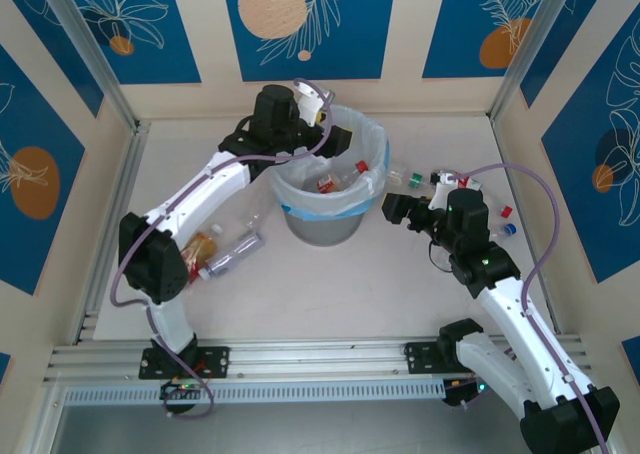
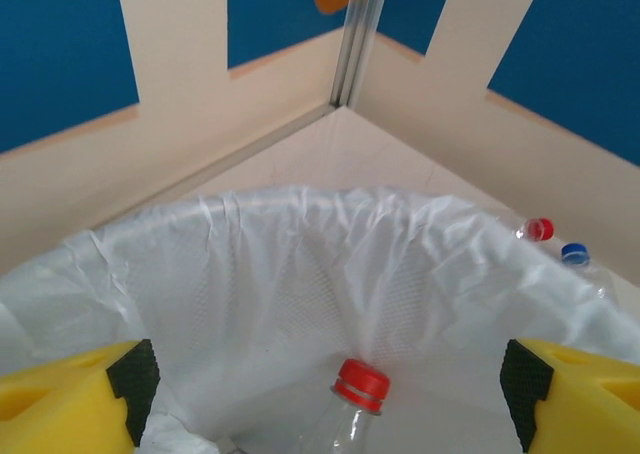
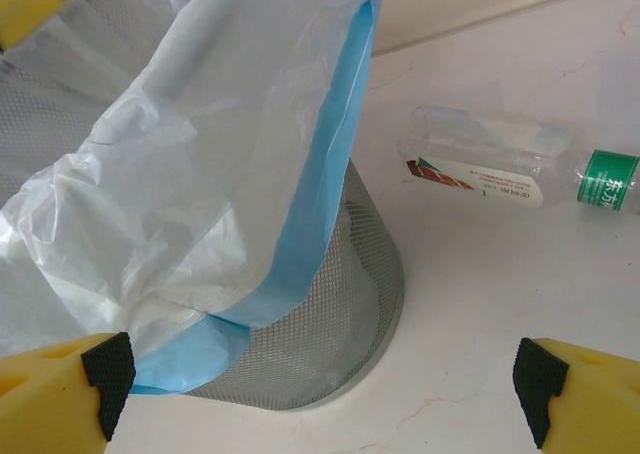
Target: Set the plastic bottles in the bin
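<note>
- Nearest the arm bases, on the left of the worktop (image 1: pixel 330 294), we spot two plastic bottles lying on their sides by the left arm's elbow. One is an orange-labelled bottle (image 1: pixel 200 246), and a clear bottle (image 1: pixel 232 254) lies just beside it.
- Over on the right, a red-capped bottle (image 2: pixel 540 229) and a blue-capped bottle (image 2: pixel 573 254) sit close together on the worktop, outside the bin (image 3: pixel 330 314).
- The right claw (image 3: pixel 324 389) hangs high beside the bin, jaws wide, nothing between them.
- The bin stands upright mid-worktop, and its white bag (image 3: pixel 180 174) with a blue edge is folded over the rim.
- Just past the right claw, a green-capped bottle (image 3: pixel 500 169) lies on its side on the worktop, near the bin but apart from it.
- Inside the bin we see a bottle with a red cap (image 2: pixel 360 384) resting on the bag.
- Farthest back, the left claw (image 2: pixel 329 382) hovers over the bin's mouth, jaws wide, gripping nothing.
</note>
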{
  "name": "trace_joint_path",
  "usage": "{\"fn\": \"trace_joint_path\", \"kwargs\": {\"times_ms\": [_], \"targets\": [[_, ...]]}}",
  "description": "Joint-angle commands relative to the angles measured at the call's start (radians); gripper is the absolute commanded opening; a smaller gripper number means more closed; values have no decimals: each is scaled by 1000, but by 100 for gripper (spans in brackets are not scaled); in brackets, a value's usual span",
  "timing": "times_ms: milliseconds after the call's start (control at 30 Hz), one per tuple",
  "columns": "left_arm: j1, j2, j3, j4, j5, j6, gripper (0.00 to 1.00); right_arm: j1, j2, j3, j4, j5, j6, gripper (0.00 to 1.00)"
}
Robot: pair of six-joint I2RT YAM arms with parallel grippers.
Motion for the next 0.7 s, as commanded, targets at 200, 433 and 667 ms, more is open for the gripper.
{"fn": "trace_joint_path", "kwargs": {"times_ms": [200,433,667], "targets": [[-14,-194,-131,74,-98,-9,97,-25,-15,43,25,-76,46,99],[-13,-307,-262,82,-254,-36,99,-36,-13,58,40,-13,102,100],[-10,-464,-453,90,-454,-122,99,-119,3,82,-119,133,173,100]]}}
